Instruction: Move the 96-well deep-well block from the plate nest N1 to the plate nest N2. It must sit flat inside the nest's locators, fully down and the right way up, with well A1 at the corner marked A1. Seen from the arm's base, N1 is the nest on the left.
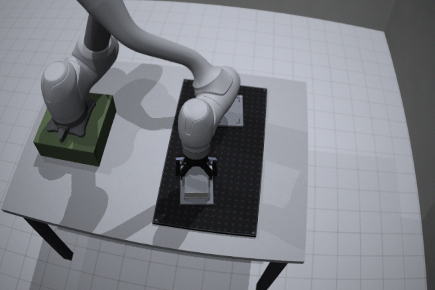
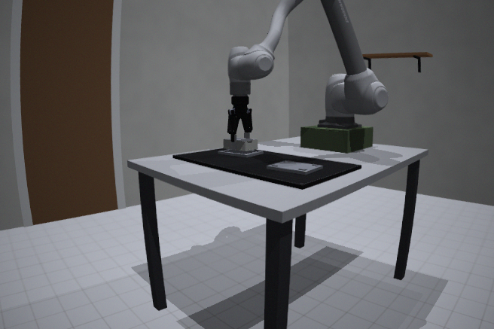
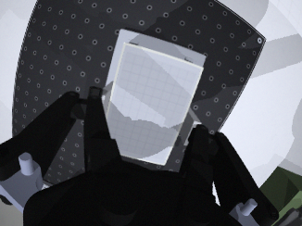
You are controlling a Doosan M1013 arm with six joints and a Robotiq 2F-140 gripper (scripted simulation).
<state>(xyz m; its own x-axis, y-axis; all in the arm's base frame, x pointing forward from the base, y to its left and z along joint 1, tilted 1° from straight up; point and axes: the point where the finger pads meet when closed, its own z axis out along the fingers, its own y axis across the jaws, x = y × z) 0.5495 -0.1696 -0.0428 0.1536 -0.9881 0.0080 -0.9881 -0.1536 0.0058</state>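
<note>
The pale deep-well block [image 1: 196, 188] is at the near nest N2 [image 1: 196, 201] on the black perforated mat [image 1: 237, 173]. In the side view the block [image 2: 240, 144] is upright and level, and its base meets the nest plate [image 2: 240, 153]. My gripper [image 1: 195, 173] points straight down and is shut on the block's two long sides. It also shows in the side view [image 2: 239, 134]. In the wrist view the block [image 3: 156, 104] fills the space between my fingers. The far nest N1 [image 1: 235, 111] is empty. I cannot read the A1 marks.
The arm's base stands on a green block [image 1: 75, 129] at the table's left. The arm's wrist joint hangs over part of N1. In the side view, the empty nest [image 2: 294, 167] lies flat on the mat. A wall shelf [image 2: 397, 55] is behind the arm.
</note>
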